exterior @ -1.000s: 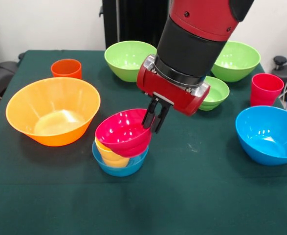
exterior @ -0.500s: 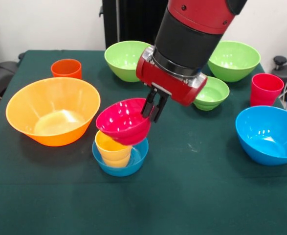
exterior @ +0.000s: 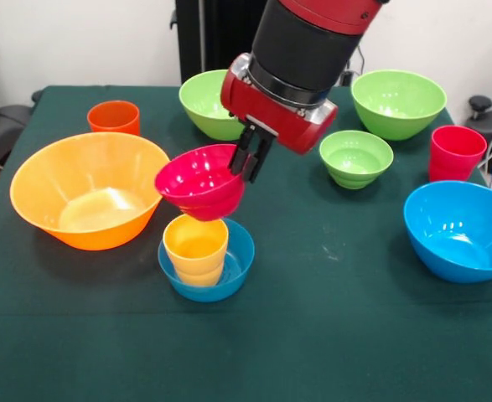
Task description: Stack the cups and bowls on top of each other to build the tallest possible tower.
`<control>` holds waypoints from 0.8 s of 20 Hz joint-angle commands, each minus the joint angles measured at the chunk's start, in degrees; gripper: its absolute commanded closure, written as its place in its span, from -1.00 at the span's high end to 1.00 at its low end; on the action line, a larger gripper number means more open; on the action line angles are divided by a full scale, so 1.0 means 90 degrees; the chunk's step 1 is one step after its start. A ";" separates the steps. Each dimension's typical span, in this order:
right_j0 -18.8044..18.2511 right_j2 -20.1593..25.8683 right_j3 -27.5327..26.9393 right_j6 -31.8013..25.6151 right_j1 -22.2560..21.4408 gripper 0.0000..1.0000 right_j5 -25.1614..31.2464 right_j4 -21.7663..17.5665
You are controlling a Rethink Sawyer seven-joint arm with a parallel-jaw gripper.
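My gripper (exterior: 247,165) is shut on the right rim of the small red bowl (exterior: 197,184), holding it tilted in the air just above the yellow cup (exterior: 195,248). That cup stands upright inside the small blue bowl (exterior: 237,266) near the table's front. The very wide orange bowl (exterior: 90,188) sits to the left, with the orange cup (exterior: 113,117) behind it. Two big green bowls (exterior: 205,102) (exterior: 399,102) stand at the back. A small green bowl (exterior: 356,157), the red cup (exterior: 457,152) and the big blue bowl (exterior: 461,229) are on the right.
A dark green cloth (exterior: 329,335) covers the table. The arm comes down over the back middle, partly hiding the left big green bowl. A dark panel (exterior: 216,38) stands behind the table.
The red bowl has been moved back and slightly left off the yellow cup, which now shows fully in the blue bowl. The arm moved with it.
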 commanded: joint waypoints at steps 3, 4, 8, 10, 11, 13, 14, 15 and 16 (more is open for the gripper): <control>0.0036 0.0431 0.1054 -0.0160 -0.0037 -1.00 -0.0842 -0.0603; 0.0038 0.0433 0.1101 -0.0135 -0.0049 -1.00 -0.0900 -0.0610; 0.0101 0.0366 0.1301 0.0241 0.0034 -1.00 -0.1631 -0.0677; 0.0105 0.0361 0.1310 0.0285 0.0063 -1.00 -0.1759 -0.0675; 0.0111 0.0355 0.1313 0.0305 0.0077 -1.00 -0.1782 -0.0657; 0.0140 0.0336 0.1288 0.0360 0.0117 -1.00 -0.1798 -0.0609; 0.0166 0.0320 0.1283 0.0408 0.0140 -1.00 -0.1803 -0.0586; 0.0190 0.0291 0.1270 0.0449 0.0160 -1.00 -0.1799 -0.0567; 0.0222 0.0254 0.1263 0.0497 0.0185 -1.00 -0.1784 -0.0550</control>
